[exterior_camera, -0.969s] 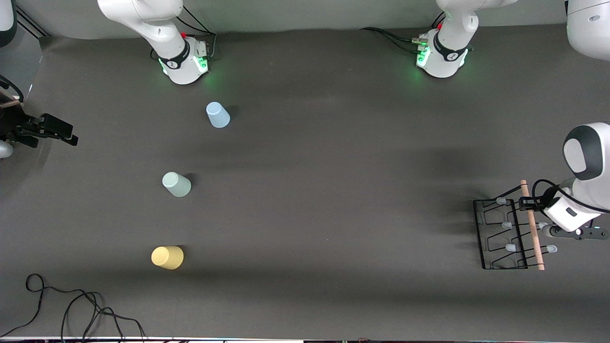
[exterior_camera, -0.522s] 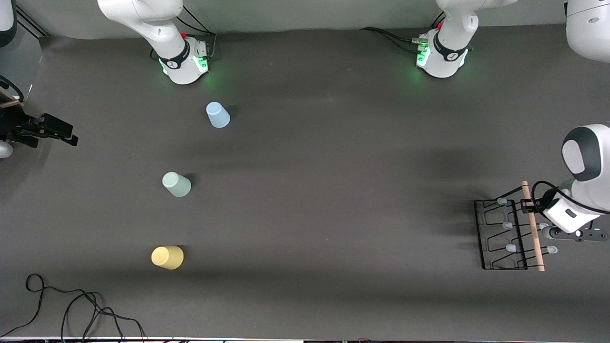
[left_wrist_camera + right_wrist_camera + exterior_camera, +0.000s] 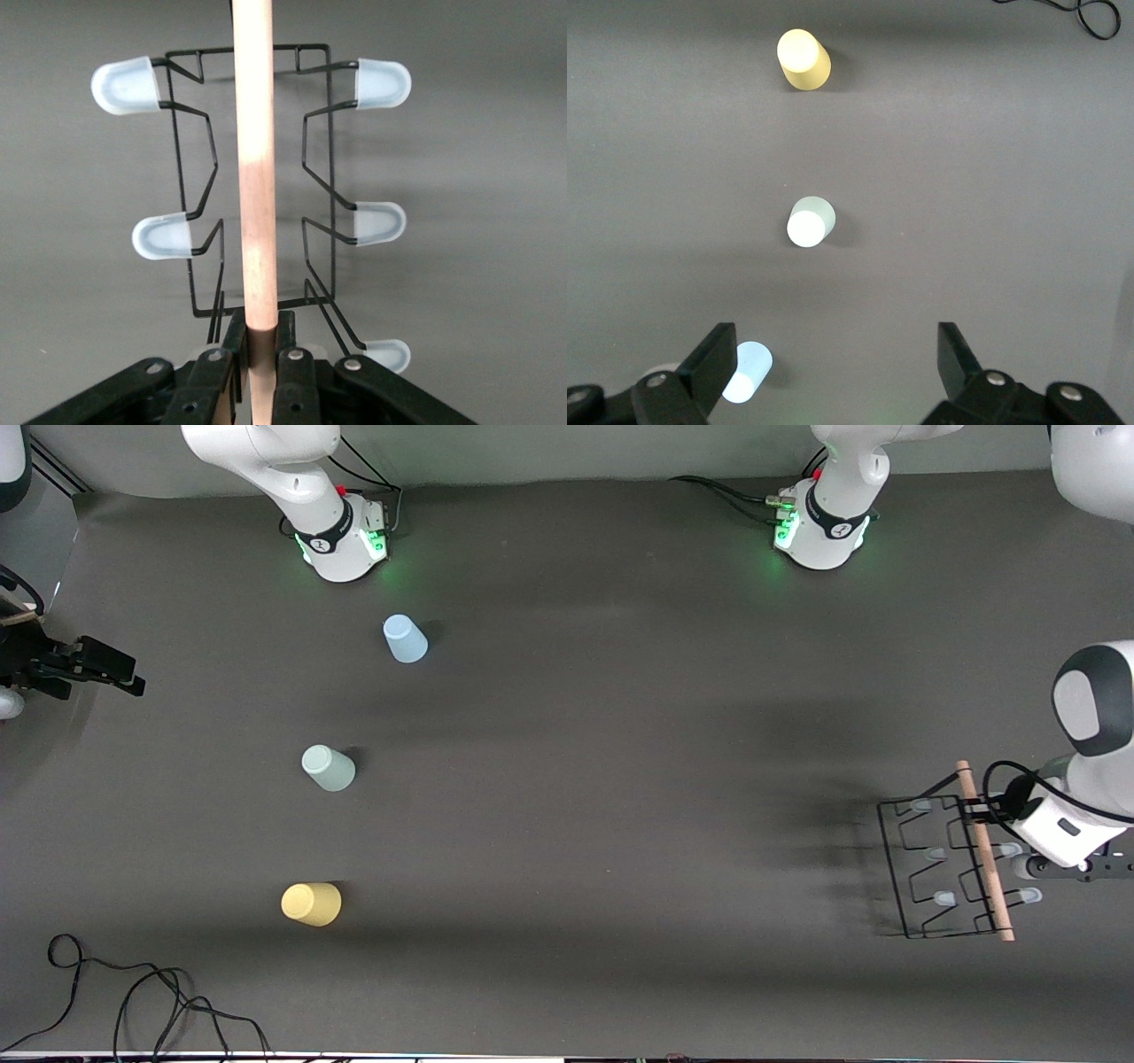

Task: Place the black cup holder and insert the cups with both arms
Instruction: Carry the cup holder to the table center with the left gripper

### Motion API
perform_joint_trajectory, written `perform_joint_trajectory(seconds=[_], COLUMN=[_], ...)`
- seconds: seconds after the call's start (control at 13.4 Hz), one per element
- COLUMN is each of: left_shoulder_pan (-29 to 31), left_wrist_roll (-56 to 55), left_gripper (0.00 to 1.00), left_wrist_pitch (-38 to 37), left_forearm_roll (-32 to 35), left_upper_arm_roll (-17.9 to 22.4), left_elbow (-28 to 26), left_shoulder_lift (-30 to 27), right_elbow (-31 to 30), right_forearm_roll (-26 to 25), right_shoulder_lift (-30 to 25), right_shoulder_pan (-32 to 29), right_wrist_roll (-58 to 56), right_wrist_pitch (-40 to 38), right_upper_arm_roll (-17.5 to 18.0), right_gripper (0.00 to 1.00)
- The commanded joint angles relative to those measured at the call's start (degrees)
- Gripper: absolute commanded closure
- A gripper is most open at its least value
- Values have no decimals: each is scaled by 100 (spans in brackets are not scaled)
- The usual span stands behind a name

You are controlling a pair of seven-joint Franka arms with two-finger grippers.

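Front view, left to right: right gripper [image 3: 833, 372] waits, fingers spread. Yellow cup [image 3: 311, 903], green cup [image 3: 328, 768], blue cup [image 3: 405, 638] left of centre. Far right, left gripper [image 3: 982, 810] clamps black cup holder [image 3: 939, 868] by its wooden rod [image 3: 255, 177].

- A black cable [image 3: 133, 996] lies in loose loops on the dark grey table [image 3: 602, 717] at about 8 o'clock in the front view.
- Black cables [image 3: 722, 491] trail across the table at about 1 o'clock.
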Motion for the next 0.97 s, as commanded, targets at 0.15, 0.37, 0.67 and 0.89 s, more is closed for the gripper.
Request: perform_joint_trajectory(seconds=[0.15,0.37,0.67,0.89], left_shoulder_pan=[-72,-606,-1837,-2610], left_wrist_roll=[-1474,-2915,-4307,-4738], left_gripper=[100,100,100,100], left_wrist_pitch=[-638,-789,-903,-728], left_forearm_roll=[-77,-68,20,-15], left_upper_arm_roll=[-820,-1366,-1473,-1482], left_elbow=[-14,-15,-23,-23], left_shoulder_lift=[-736,-912,-878,-808], right_elbow=[87,87,78,78], right_forearm_roll=[119,119,119,119], right_shoulder_lift=[42,42,42,42], right_shoulder_pan=[5,5,5,5], right_wrist_roll=[90,108,108,108], right_wrist_pitch=[11,11,11,11], right_upper_arm_roll=[-22,-22,-22,-22], right_gripper=[0,0,0,0])
